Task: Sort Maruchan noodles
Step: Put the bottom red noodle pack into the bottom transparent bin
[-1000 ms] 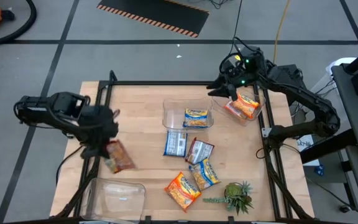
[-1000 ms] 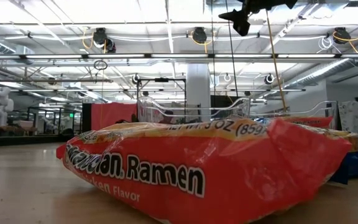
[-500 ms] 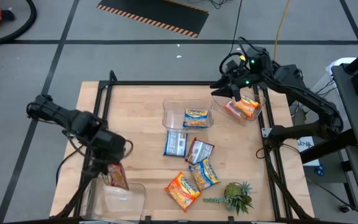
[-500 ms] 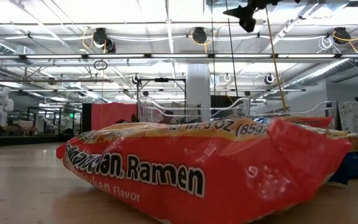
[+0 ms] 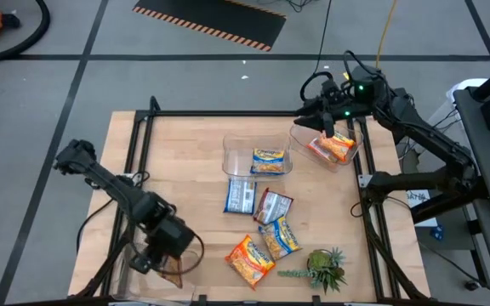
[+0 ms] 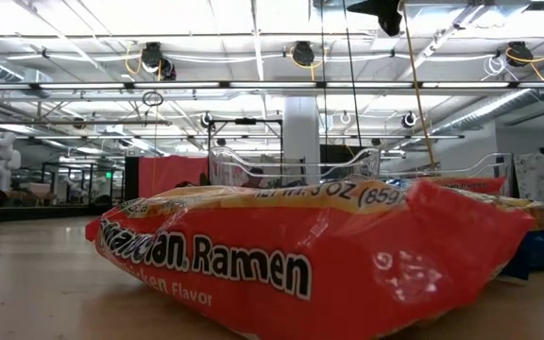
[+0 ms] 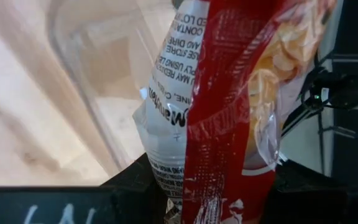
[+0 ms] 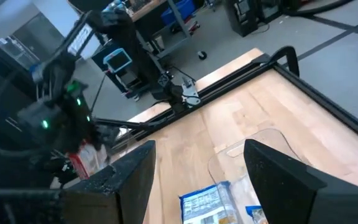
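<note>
Since a second ago my left arm has swung from the bench's left edge to its near-left corner, carrying a red packet [image 7: 229, 106] with it, while my right arm has drifted slightly toward the far-right corner. My left tool [image 5: 170, 259] is clamped on that packet, fingers partly closed on its crimped lower seam; the wrapper is glossy crinkled plastic, red on one face, white with black print on the other, and noodles show through a clear patch. Below this tool sits a clear bin [image 7: 98, 93] with rounded corners.

My right tool [image 5: 324, 126] hangs with its fingers [image 8: 278, 171] spread wide and holding nothing, above the rim of another clear bin [image 5: 303, 136] that contains an orange packet [image 5: 335, 146]. Toward the bench's middle from there, a third clear bin [image 5: 230, 161] holds a yellow-and-blue packet [image 5: 268, 161]. Between my two tools, loose on the wood, lie a blue packet [image 5: 241, 196], a dark red-brown one [image 5: 273, 206], a blue-and-yellow one [image 5: 280, 237] and an orange one [image 5: 249, 257]. A small green plant [image 5: 327, 267] lies near them at the near edge.

My bench [image 5: 185, 144] is pale wood planks in a black metal frame. Around it is grey tiled floor with a striped mat [image 5: 211, 23]. At bench level, an orange-red ramen packet [image 6: 291, 255] fills the low view, with ceiling lights and pipes beyond.
</note>
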Motion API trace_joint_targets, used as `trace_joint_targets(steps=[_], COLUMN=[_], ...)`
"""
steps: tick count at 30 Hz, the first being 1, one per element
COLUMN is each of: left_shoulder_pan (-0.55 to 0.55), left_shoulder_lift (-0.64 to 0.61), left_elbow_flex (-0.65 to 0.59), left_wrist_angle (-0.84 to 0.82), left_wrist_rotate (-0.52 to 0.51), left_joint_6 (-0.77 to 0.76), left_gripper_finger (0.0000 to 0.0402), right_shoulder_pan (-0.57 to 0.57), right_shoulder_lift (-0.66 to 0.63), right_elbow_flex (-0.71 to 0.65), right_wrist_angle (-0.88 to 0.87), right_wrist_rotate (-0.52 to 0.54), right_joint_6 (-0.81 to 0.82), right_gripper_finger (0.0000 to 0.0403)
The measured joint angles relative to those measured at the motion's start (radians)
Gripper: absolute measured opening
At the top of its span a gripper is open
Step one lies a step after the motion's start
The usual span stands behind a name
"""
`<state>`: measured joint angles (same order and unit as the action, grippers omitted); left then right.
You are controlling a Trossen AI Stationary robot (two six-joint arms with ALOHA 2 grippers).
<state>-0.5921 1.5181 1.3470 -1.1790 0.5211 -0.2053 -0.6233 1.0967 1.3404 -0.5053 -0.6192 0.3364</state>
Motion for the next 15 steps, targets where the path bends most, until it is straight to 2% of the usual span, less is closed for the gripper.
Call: trace_joint_targets(steps=[8, 11, 15], left_shoulder_pan=[0.019, 0.044, 0.078], left_shoulder_lift=[0.085, 0.102, 0.100], left_elbow_flex=[-0.105, -0.147, -0.208], left_wrist_angle=[0.054, 0.142, 0.224], left_wrist_rotate=[0.023, 0.014, -0.008], left_joint_6=[-0.021, -0.014, -0.079], left_gripper_finger=[0.0136, 0.0136, 0.0136], right_shoulder_pan=[0.059, 0.084, 0.099], right_shoulder_lift=[-0.004, -0.004, -0.004], right_elbow_flex=[0.000, 0.000, 0.000], right_wrist_angle=[0.000, 0.000, -0.001], right_wrist_rotate=[0.029, 0.071, 0.075], right_joint_6=[0.052, 0.051, 0.053], right_gripper_finger=[0.0239, 0.0239, 0.0239])
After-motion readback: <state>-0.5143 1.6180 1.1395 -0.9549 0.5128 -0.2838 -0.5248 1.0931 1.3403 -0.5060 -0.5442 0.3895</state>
